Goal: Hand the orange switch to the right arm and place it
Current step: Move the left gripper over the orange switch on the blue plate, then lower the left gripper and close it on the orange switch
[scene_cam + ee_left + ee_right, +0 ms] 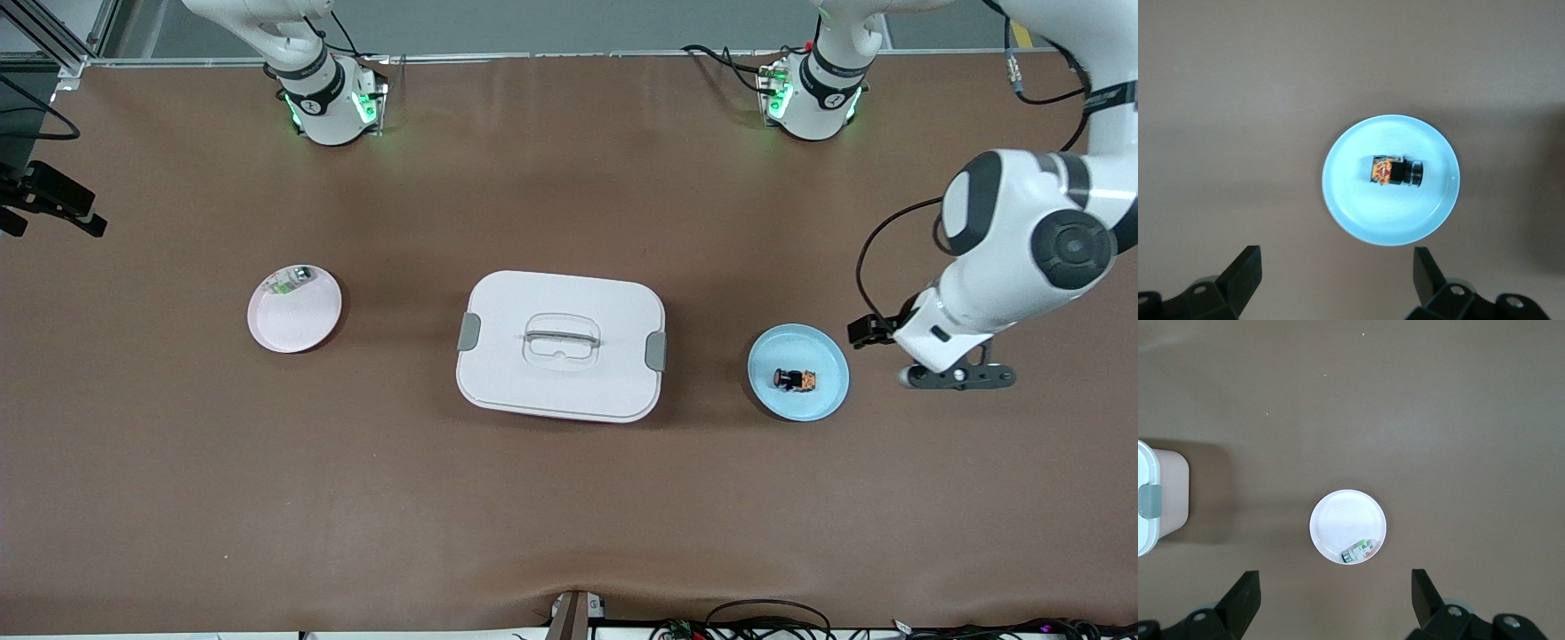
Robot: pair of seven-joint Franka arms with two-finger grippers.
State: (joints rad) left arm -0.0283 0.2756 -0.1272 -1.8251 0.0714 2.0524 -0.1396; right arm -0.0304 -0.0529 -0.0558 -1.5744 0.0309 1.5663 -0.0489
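The orange switch [796, 380] [1395, 171], a stubby black part with an orange body, lies on its side in the middle of a light blue plate [820, 349] [1391, 215]. My left gripper [957, 376] [1336, 273] hangs open over bare table just beside that plate, toward the left arm's end, with nothing between its fingers. The right arm's hand is at the left edge of the front view. In the right wrist view my right gripper [1335, 590] stands open and empty, high over the table by a pale plate [1345, 513].
A white lidded box [560, 373] [1151, 533] with grey clasps and a clear handle sits mid-table. The pale pink plate [298, 324] toward the right arm's end holds a small green-and-white part [292, 280] [1360, 551]. Cables run along the table's near edge.
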